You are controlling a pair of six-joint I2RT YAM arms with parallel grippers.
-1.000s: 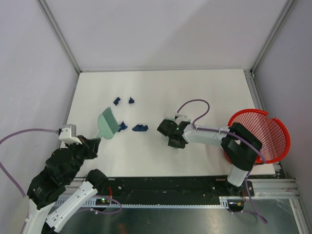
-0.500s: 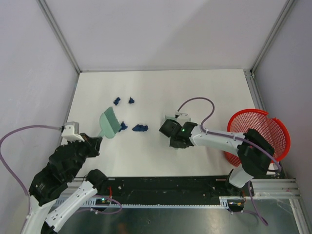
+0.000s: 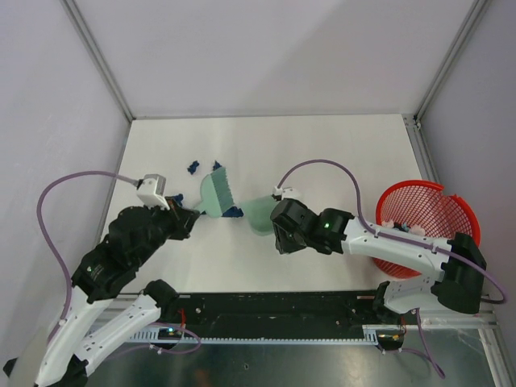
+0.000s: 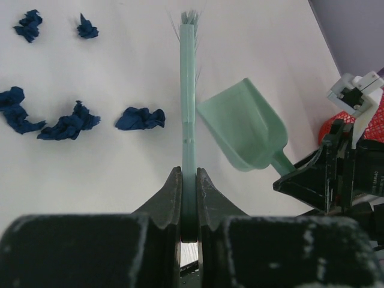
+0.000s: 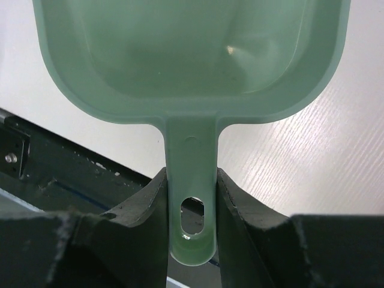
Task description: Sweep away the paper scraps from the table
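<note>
Five tiny crumpled dark blue paper scraps [image 4: 140, 118] lie on the large flat white table [image 3: 322, 153]. In the left wrist view all of them are ahead of the left claw [image 4: 188, 180] and off to its left side. The closest scrap sits just beside the handle of the long pale green plastic brush [image 4: 188, 90], apart from it. Two more scraps [image 4: 66, 123] lie further left in a loose row, and the last two scraps [image 4: 87, 27] lie well ahead, apart from each other. The left claw is pinched narrow on the near end of the brush handle, and the brush runs straight ahead from it with the bristles at the far tip. Whether those bristles touch the table cannot be told. Ahead of the left claw and to its right, just beside the brush, is a pale green plastic dustpan [image 4: 243, 132] with its open mouth turned toward the brush. The right claw [image 5: 191, 180] squeezes the dustpan's flat handle between both fingers [image 5: 147, 204] at the hanging hole, with the scoop directly ahead of it over the table. From above, one scrap [image 3: 234, 211] shows at the lower edge of the brush head, toward the dustpan's mouth. A round red mesh basket [image 3: 439, 218] stands well behind the right claw, at the table's right edge
</note>
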